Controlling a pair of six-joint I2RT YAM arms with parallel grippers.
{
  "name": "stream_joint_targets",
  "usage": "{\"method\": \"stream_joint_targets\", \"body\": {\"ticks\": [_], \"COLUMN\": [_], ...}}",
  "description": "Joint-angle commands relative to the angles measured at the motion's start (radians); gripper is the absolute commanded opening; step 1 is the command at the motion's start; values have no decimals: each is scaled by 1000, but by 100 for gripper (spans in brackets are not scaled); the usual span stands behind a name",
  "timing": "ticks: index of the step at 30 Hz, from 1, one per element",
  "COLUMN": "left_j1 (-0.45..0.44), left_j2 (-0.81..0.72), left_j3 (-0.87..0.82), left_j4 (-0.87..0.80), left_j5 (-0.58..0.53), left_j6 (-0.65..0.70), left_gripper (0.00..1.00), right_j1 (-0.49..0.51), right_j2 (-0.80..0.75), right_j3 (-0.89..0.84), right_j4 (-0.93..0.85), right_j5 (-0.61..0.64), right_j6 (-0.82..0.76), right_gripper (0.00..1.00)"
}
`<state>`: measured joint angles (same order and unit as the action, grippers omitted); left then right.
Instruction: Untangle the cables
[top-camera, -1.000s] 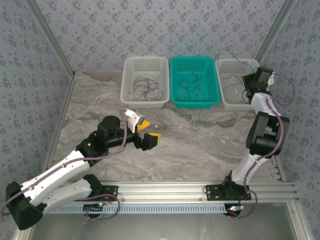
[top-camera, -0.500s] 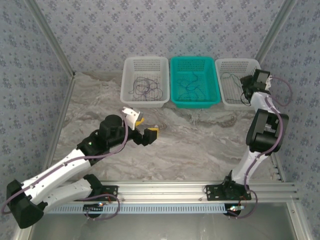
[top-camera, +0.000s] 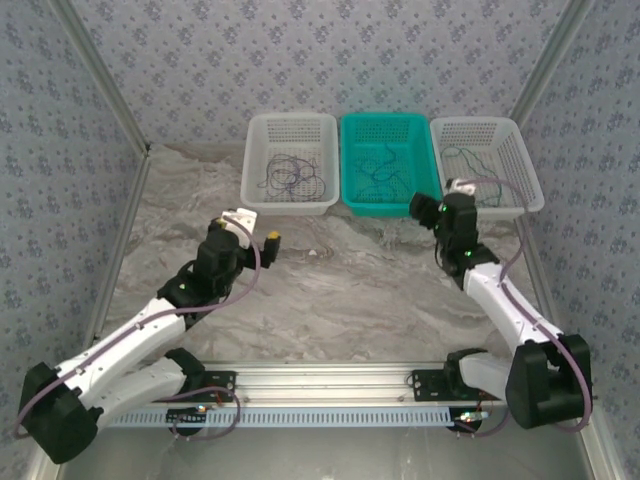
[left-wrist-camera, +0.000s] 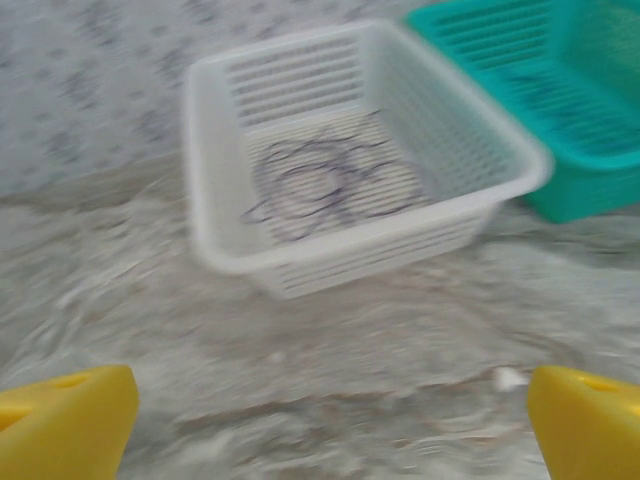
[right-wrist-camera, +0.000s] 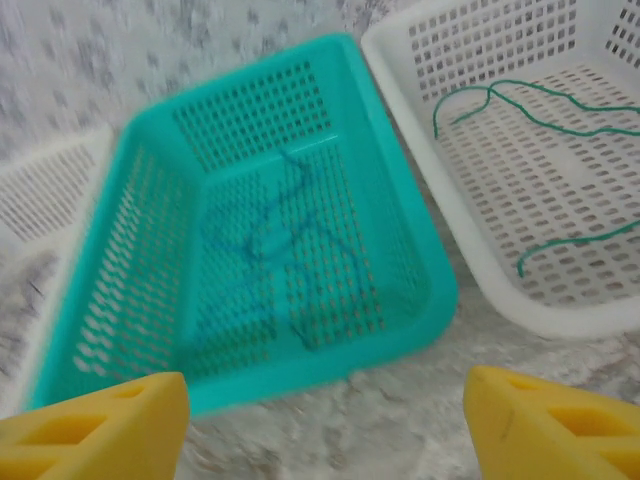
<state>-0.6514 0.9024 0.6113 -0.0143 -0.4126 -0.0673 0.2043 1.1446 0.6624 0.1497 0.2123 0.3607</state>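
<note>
The three cables lie apart, one per basket. A dark cable (top-camera: 290, 176) (left-wrist-camera: 318, 186) is coiled in the left white basket (top-camera: 252, 160) (left-wrist-camera: 205, 180). In the teal basket (top-camera: 348, 165) (right-wrist-camera: 420, 250) lies a blue cable (top-camera: 384, 170) (right-wrist-camera: 268, 240). A green cable (top-camera: 470, 158) (right-wrist-camera: 540, 105) rests in the right white basket (top-camera: 528, 165) (right-wrist-camera: 480, 270). My left gripper (top-camera: 262, 238) (left-wrist-camera: 330, 430) hovers open over the table, short of the left basket. Just in front of the teal basket, my right gripper (top-camera: 422, 206) (right-wrist-camera: 325, 420) is open with nothing between its yellow fingers (right-wrist-camera: 100, 425).
The three baskets stand side by side against the back wall. The marbled tabletop (top-camera: 340, 280) stretches between the baskets and the arm bases. Patterned walls close in the left, right and back sides.
My right gripper has opened, left the green cable in the right basket and swung down-left to the teal basket's front. The left gripper has moved forward and to the left.
</note>
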Motion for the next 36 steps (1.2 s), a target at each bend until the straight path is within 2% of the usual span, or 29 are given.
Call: {"method": "stream_joint_targets", "body": {"ticks": [1, 3, 4, 6, 7, 8, 10, 12, 15, 18, 21, 22, 24, 25, 26, 27, 29, 30, 32, 33, 34, 36], "left_j1": [83, 153, 187, 242, 269, 289, 339, 386, 443, 477, 541, 563, 588, 601, 612, 623, 655, 674, 713, 705, 701, 689], "left_j2": [-75, -134, -162, -211, -237, -253, -264, -238, -162, -70, 67, 121, 229, 282, 310, 348, 421, 470, 629, 669, 612, 645], "left_j3": [-71, -134, -164, -218, -244, -267, -305, -317, -305, -319, -327, -325, -326, -320, -291, -285, -285, -278, -254, -248, -196, -210], "left_j4": [81, 105, 112, 117, 123, 134, 162, 177, 212, 314, 440, 477, 581, 635, 613, 663, 784, 831, 927, 988, 785, 874], "left_j5": [-94, -68, -64, -83, -88, -89, -80, -63, -19, 20, 98, 135, 162, 171, 199, 220, 272, 298, 357, 403, 409, 412], "left_j6": [21, 18, 13, -6, -11, -7, 21, 44, 19, 22, 7, -2, -3, -3, 6, 19, 6, 4, -26, 6, 14, 30], "left_gripper": [100, 99, 99, 99, 99, 99, 99, 99, 99, 99, 99, 99, 99, 99, 99, 99, 99, 99, 100, 99, 99, 99], "right_j1": [34, 28, 14, -18, -28, -36, -60, -89, -97, -91, -86, -91, -143, -192, -229, -250, -244, -241, -236, -228, -224, -218], "right_j2": [6, 72, 89, 139, 170, 170, 180, 184, 157, 143, 273, 301, 351, 331, 345, 376, 372, 380, 378, 377, 378, 377], "right_j3": [-150, -204, -169, -135, -130, -101, -130, -124, -105, -201, -241, -230, -252, -254, -272, -302, -278, -281, -277, -275, -277, -282], "right_j4": [211, 364, 253, 253, 297, 212, 328, 318, 198, 312, 540, 551, 644, 585, 633, 714, 650, 680, 666, 657, 665, 672], "right_j5": [241, 367, 376, 358, 365, 335, 300, 254, 253, 236, 226, 208, 118, 39, -46, -119, -154, -165, -157, -140, -132, -119], "right_j6": [-191, -266, -225, -215, -264, -213, -244, -242, -230, -276, -411, -405, -397, -358, -338, -341, -362, -370, -373, -379, -379, -383], "right_gripper": [75, 79, 80, 81, 82, 82, 86, 86, 86, 94, 96, 98, 100, 100, 100, 100, 100, 100, 100, 100, 100, 100]}}
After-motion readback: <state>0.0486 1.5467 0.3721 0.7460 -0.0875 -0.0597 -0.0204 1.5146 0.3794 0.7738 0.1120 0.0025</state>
